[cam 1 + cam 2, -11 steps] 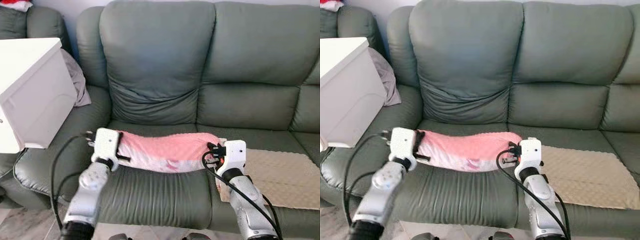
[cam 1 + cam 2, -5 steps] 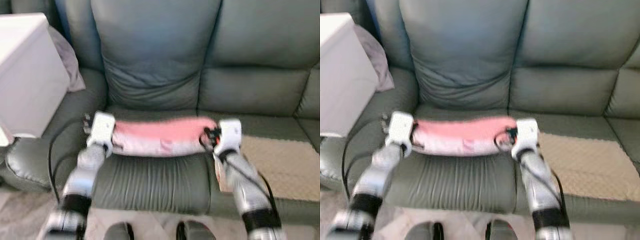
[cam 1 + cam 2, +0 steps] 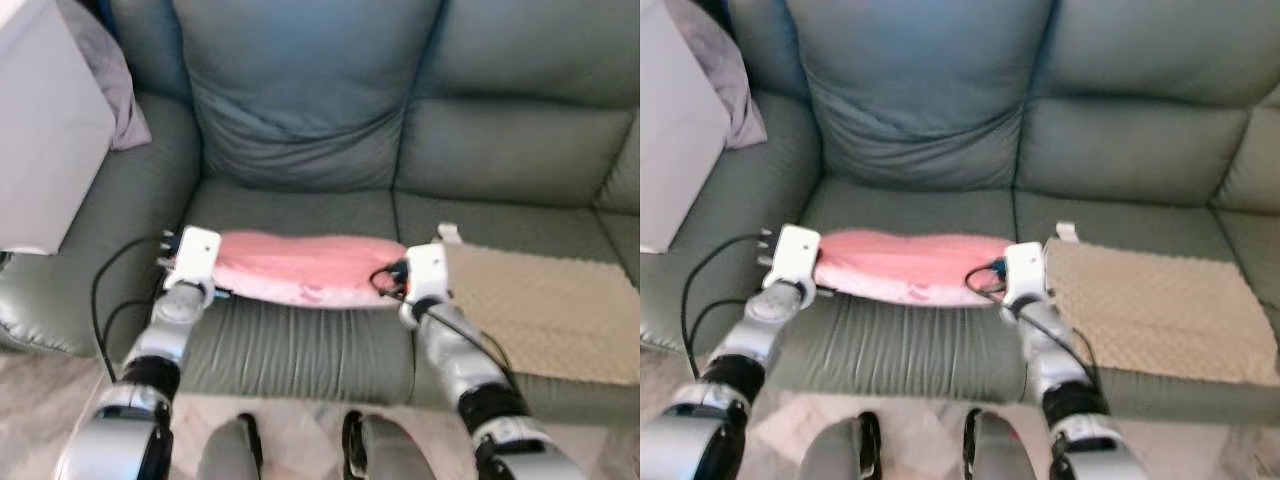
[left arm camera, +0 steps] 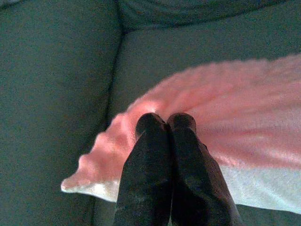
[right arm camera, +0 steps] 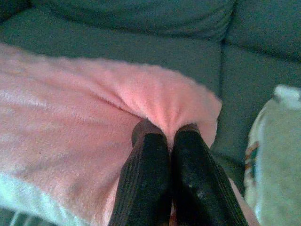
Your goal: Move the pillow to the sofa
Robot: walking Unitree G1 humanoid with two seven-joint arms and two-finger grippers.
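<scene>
Pillow (image 3: pixel 305 269), pink, hangs above the green sofa (image 3: pixel 300 120) seat, beside a beige mat (image 3: pixel 540 305). My left hand (image 4: pixel 165 123) and right hand (image 5: pixel 165 131) each pinch an end, fingers closed on its fabric. I should lower both ends evenly, then let go together.

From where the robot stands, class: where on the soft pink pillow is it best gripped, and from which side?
At its two short ends, one hand per end, coming from the sofa's front. The soft pink pillow hangs long and limp above the grey-green leather sofa seat, so a middle grip would probably let it sag. The left hand and right hand pinch those ends now.
</scene>
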